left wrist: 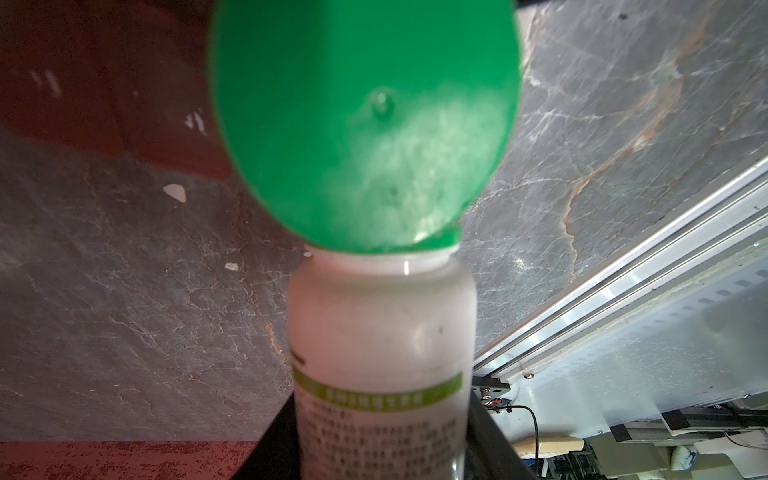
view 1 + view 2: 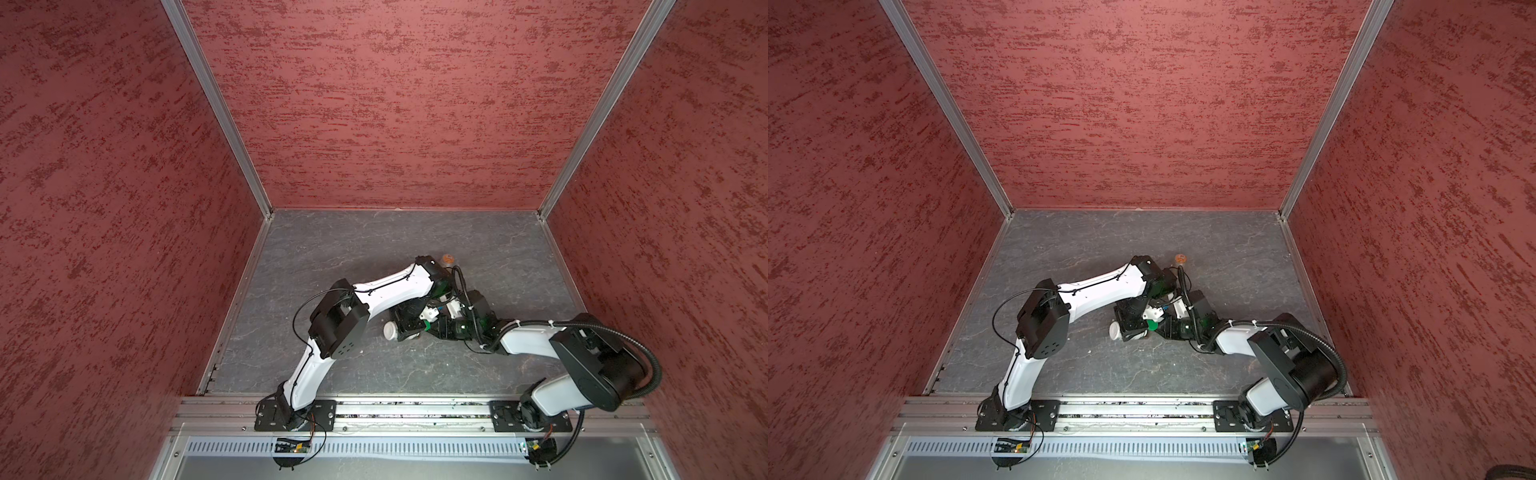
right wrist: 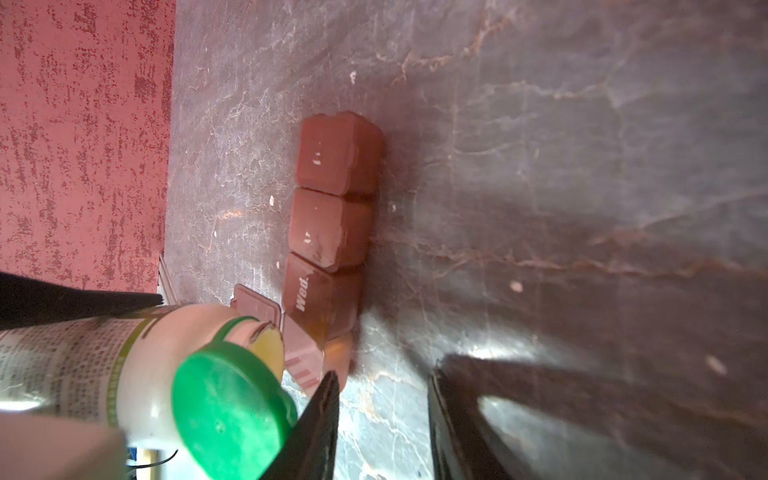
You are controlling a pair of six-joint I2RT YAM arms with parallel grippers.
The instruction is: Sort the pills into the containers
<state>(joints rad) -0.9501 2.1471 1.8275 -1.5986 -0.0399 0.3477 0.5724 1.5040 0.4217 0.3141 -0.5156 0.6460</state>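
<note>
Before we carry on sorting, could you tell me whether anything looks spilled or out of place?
Yes: small white fragments lie scattered on the tabletop, outside the red pill organizer; they may be spilled or broken pill bits. Its lid lettering is mostly worn off.

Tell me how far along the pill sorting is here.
Done: the white bottle has its green cap flipped open, and one lid of the red pill organizer is open. In hand: the left tool holds the bottle on its side, mouth near that open compartment. Left: no poured pills are visible, the other lids in view are closed, and the orange container at the back stands alone.
</note>
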